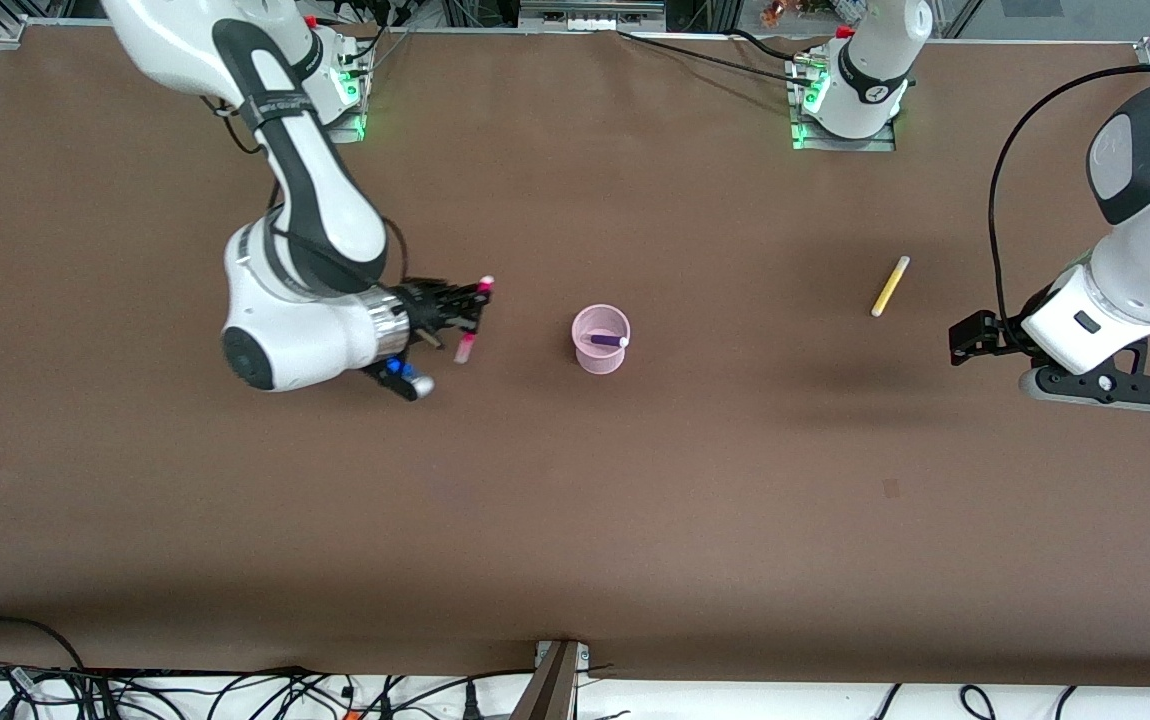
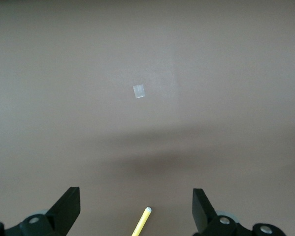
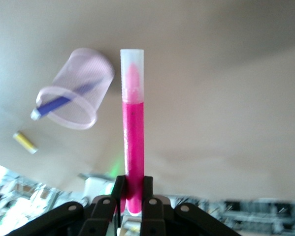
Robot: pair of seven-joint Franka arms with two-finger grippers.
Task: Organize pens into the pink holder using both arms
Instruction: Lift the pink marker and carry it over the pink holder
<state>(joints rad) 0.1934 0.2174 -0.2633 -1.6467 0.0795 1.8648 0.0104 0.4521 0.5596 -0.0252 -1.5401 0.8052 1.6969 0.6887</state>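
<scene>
Now right gripper clenched on magenta pen, beside pink holder, toward right arm's end; left gripper released above yellow pen.

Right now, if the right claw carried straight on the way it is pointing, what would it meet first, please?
Probably the pink holder. The right claw, shut on the magenta pen, points along the table toward it, and nothing shows between them. Its height is unclear, so it might pass over the rim.

Even overhead light, soft arm shadows on table, blurred wrist-view edges
</scene>
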